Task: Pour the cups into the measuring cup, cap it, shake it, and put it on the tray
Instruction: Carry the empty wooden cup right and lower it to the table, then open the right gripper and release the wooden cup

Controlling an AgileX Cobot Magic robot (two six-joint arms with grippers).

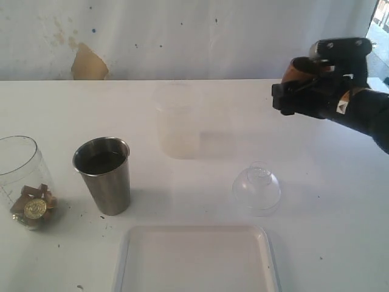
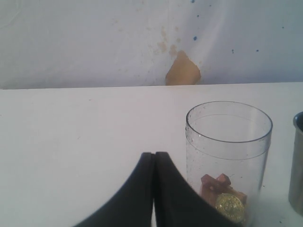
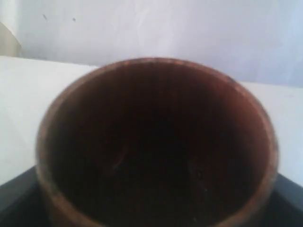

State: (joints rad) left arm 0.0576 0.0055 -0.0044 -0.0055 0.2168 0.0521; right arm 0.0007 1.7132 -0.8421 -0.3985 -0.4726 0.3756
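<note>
Right fingers (image 1: 285,98) spread wide, clamped on the wooden cup (image 1: 296,70). It hangs in the air at 2 o'clock in the exterior view, clear of the surface (image 1: 340,201). Right wrist view looks straight into the cup's mouth (image 3: 156,142). The inside is dark, so I can't tell the contents. Black fingers (image 3: 14,196) show at both lower corners.

Left fingers (image 2: 137,198) fully closed, pads touching, holding nothing. They're out of the exterior view.

Measuring cup (image 1: 21,170) upright at 9 o'clock, cut by the frame edge, uncapped. A gold coin (image 1: 35,208) and brown wood pieces (image 1: 27,193) lie in its bottom. In the left wrist view it stands (image 2: 228,156) just beside the closed fingers.

Steel tumbler (image 1: 104,175) upright at 8 o'clock, near the measuring cup, not touching. Interior dark.

Frosted cup (image 1: 179,121) just above centre, toward 12. Clear dome lid (image 1: 257,188) at 4 o'clock, on the surface. Tray (image 1: 197,258) at 6 o'clock, nothing on it.
</note>
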